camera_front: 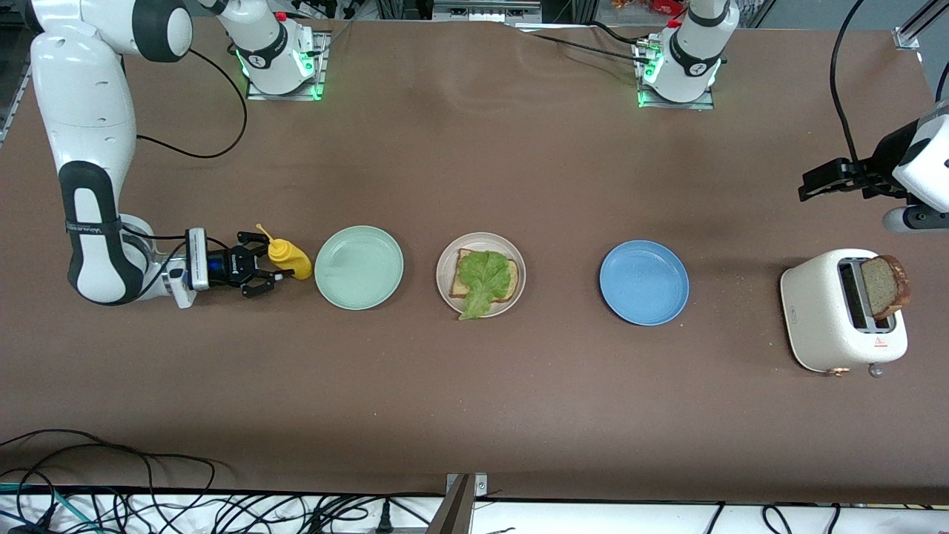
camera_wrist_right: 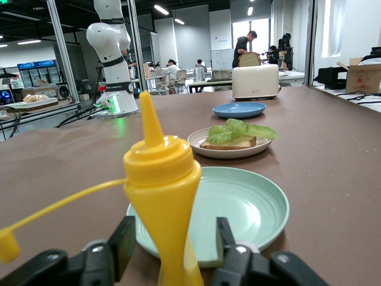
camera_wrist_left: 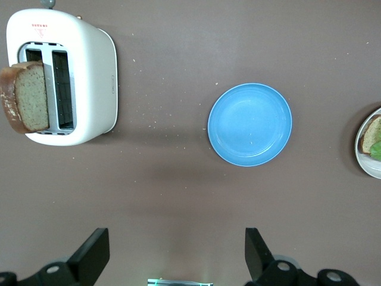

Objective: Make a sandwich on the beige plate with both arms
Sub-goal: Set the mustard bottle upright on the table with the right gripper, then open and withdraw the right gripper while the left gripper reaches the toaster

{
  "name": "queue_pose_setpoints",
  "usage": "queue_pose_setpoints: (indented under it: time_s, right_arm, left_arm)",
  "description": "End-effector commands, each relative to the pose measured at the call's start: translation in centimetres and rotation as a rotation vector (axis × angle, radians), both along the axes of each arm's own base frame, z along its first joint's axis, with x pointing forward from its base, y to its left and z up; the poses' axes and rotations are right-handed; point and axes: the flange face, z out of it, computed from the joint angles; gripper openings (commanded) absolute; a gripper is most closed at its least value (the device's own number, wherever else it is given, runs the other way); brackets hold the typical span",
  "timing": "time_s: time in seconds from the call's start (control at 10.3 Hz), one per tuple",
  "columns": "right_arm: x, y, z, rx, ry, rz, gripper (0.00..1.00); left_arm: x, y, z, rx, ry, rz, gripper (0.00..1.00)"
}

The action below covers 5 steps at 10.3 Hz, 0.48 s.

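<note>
At the right arm's end of the table, the right gripper (camera_front: pixel 268 271) sits low above the table with its fingers (camera_wrist_right: pixel 122 247) spread on either side of a yellow squeeze bottle (camera_front: pixel 290 257), not squeezing it. Just beside the bottle lies a mint green plate (camera_front: pixel 359 267). Next along the row comes the beige plate (camera_front: pixel 480 274), holding one slice of brown bread (camera_front: pixel 486 276) with a ruffled lettuce leaf (camera_front: pixel 483 283) on top, its tip hanging over the rim toward the front camera. A blue plate (camera_front: pixel 643 282) follows. Toward the left arm's end stands a white toaster (camera_front: pixel 841 310) with a second slice of bread (camera_front: pixel 884 286) sticking out of one slot. The left gripper (camera_wrist_left: pixel 177 256) waits in the air with its fingers wide apart, holding nothing, above bare table beside the toaster and blue plate.
</note>
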Motion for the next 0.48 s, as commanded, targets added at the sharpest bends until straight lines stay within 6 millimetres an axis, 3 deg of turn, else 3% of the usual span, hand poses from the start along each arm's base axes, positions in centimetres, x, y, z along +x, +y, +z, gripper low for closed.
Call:
queue_pose_setpoints:
  time_s: [0.0,0.29,0.39]
  right_arm:
    - [-0.1,-2.7,-0.1,-0.021,-0.016,0.016,1.00]
    - [0.3,-7.6,1.5,-0.150,0.013,0.042,1.00]
    - [1.3,-8.9,3.0,-0.215,0.047,0.045,1.00]
  left_arm:
    - [0.3,0.5,0.3,0.027,-0.009,-0.018,1.00]
    - [1.2,2.2,-1.7,0.142,0.027,-0.021,1.00]
    - [1.6,4.5,-2.6,0.139,0.034,0.015,1.00]
